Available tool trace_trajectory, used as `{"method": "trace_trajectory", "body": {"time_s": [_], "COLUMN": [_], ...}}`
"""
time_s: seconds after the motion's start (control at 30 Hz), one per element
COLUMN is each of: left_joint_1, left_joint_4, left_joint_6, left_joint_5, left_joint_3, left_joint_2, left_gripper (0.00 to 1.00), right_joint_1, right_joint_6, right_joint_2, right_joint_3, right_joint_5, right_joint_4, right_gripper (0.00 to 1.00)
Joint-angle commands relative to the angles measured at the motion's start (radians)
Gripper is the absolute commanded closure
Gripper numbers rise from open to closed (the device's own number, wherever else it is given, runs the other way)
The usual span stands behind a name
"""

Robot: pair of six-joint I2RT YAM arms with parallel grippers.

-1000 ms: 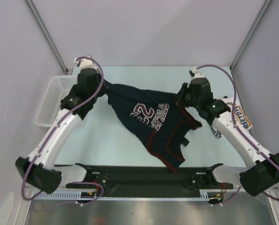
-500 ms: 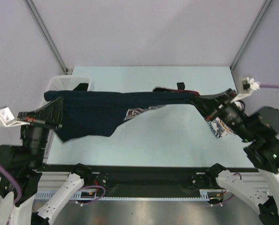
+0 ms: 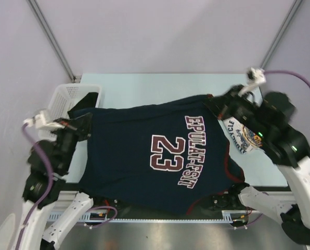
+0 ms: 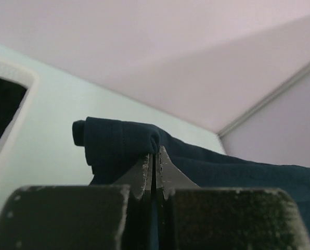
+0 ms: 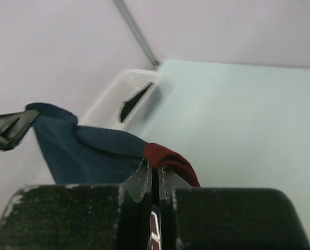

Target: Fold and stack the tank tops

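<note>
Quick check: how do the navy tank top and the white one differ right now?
The navy tank top hangs spread between the left gripper and right gripper; the white tank top lies on the table at the right, partly hidden. Navy shows 23 and dark-red trim; white shows blue print. Both carry lettering.

Big 23 on the navy tank top between left claw and right claw, roughly EPULAT-FSIT alongside; white tank top beside right claw reads CYCLE.
</note>
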Motion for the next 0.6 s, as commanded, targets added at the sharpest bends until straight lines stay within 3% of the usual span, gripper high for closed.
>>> {"method": "trace_trajectory", "body": {"time_s": [0.0,0.13,0.23,0.3,0.33,0.37,0.4,0.43,0.47,0.53,0.57], "left_joint_1": [0.01,0.013,0.024,0.064,0.085,0.13,0.151,0.174,0.176,0.174,0.174], "left_joint_4": [0.118,0.29,0.449,0.538,0.538,0.487,0.433,0.373,0.262,0.255,0.274], "left_joint_6": [-0.027,-0.06,-0.066,-0.049,-0.05,-0.06,-0.058,-0.051,-0.049,-0.021,-0.008], "left_joint_5": [-0.141,-0.189,-0.239,-0.218,-0.194,-0.171,-0.081,-0.054,-0.054,-0.031,-0.023], "left_joint_3": [-0.134,-0.255,-0.28,-0.231,-0.182,-0.054,0.028,0.108,0.228,0.245,0.199], "left_joint_2": [0.101,0.303,0.482,0.607,0.752,0.828,0.898,1.015,1.048,1.04,1.017], "left_gripper": [1.0,1.0,0.99,0.92,0.91,0.78,0.64,0.43,0.1,0.0,0.0], "right_joint_1": [-0.056,-0.175,-0.238,-0.258,-0.264,-0.274,-0.274,-0.272,-0.263,-0.251,-0.251], "right_joint_6": [-0.081,-0.043,-0.007,0.0,0.002,0.01,0.008,0.002,-0.022,-0.038,-0.029], "right_joint_2": [0.212,0.465,0.675,0.871,0.936,1.008,1.06,1.13,1.134,1.043,1.001], "right_joint_3": [0.002,-0.015,0.065,0.164,0.312,0.383,0.466,0.556,0.553,0.458,0.289], "right_joint_5": [0.12,-0.006,-0.045,-0.057,-0.06,-0.06,-0.061,-0.068,-0.069,-0.036,-0.032], "right_joint_4": [0.016,0.197,0.355,0.408,0.402,0.349,0.307,0.263,0.207,0.23,0.285], "right_gripper": [1.0,1.0,1.0,0.9,0.78,0.57,0.26,0.22,0.21,0.2,0.19]}}
